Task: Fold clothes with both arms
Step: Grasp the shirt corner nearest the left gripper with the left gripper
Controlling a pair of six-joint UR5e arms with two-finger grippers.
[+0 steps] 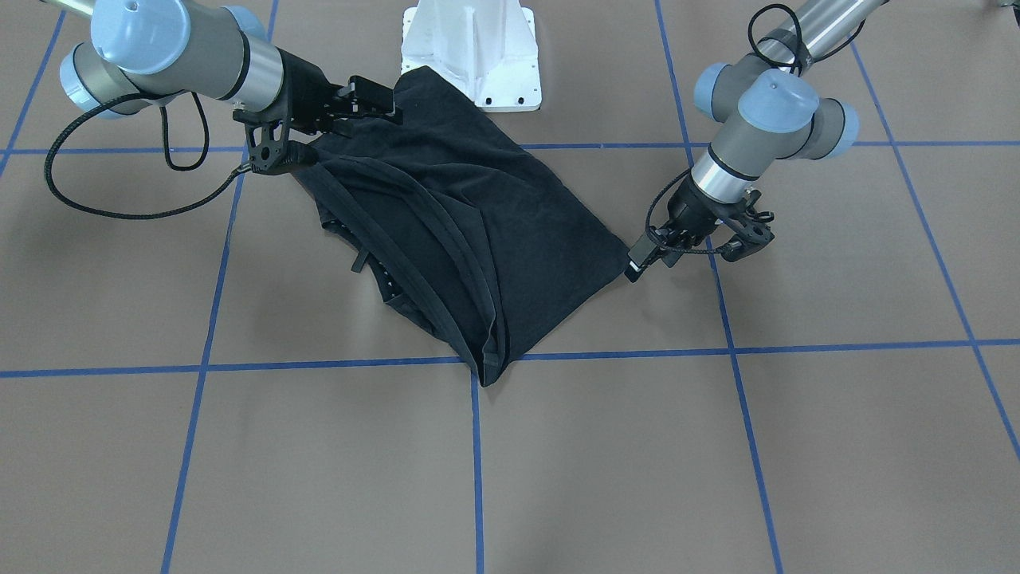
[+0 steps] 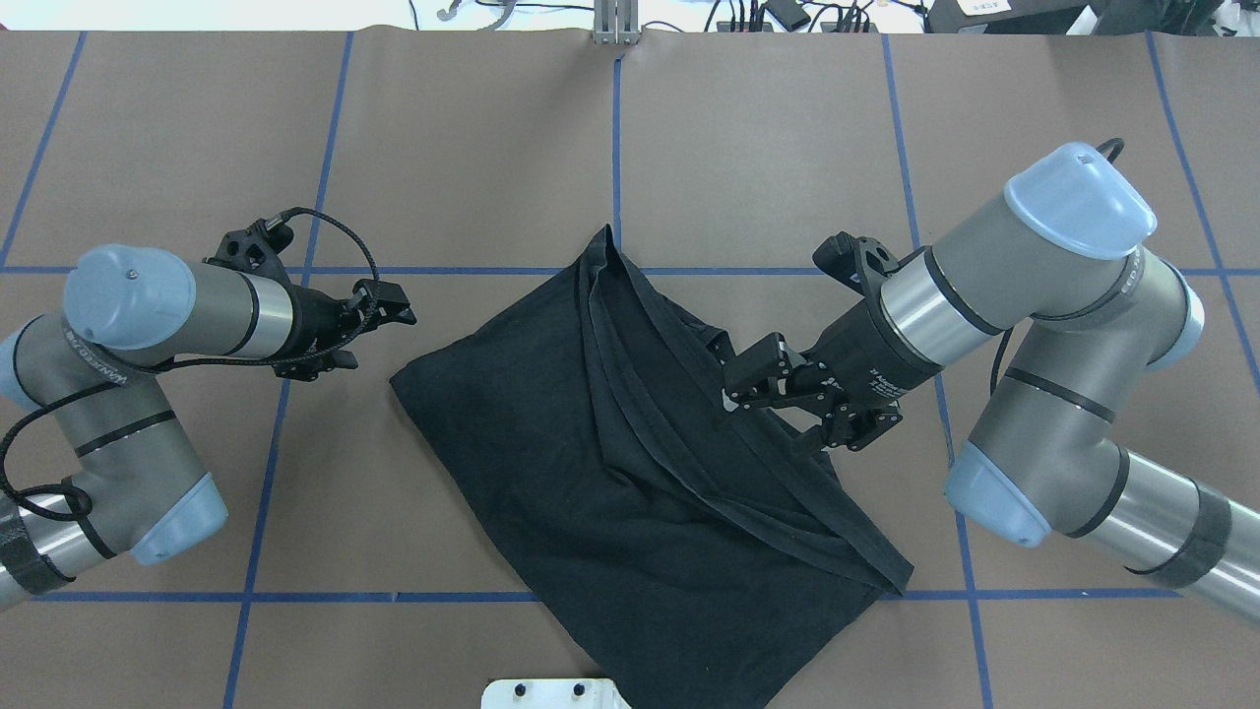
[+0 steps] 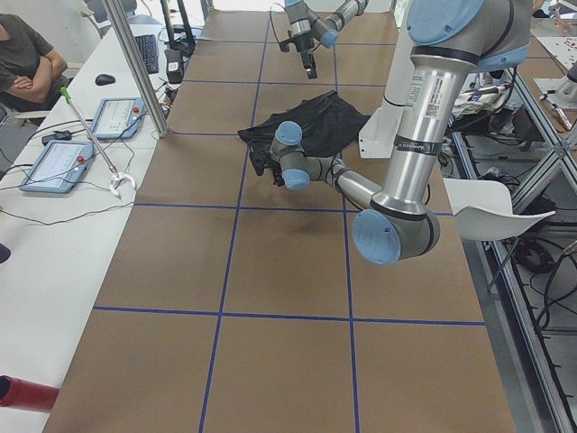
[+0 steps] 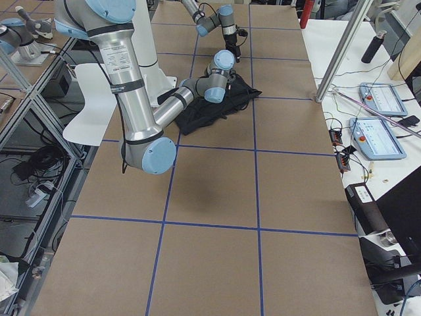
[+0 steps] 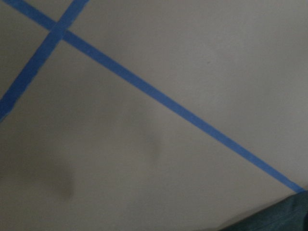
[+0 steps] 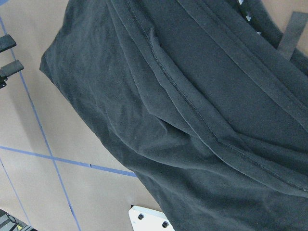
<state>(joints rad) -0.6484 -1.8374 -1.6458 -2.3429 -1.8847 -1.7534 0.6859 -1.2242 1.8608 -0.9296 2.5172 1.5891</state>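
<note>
Soft, creased black T-shirt is seen bunched in ridged folds on matte brown worktop; left tool is spread; right tool isn't pinching cloth.

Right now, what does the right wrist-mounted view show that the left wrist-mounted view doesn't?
Only the right wrist-mounted view: the black T-shirt spread out with its folds and stitched hem, the white base plate with two bolts, and two fingers of the left gripper, set apart, at the frame's left edge.
Only the left wrist-mounted view: nothing of its own; it is nearly all bare table.
Both: the brown table, blue tape lines, and the T-shirt, though the left view catches just a dark corner of it.
</note>
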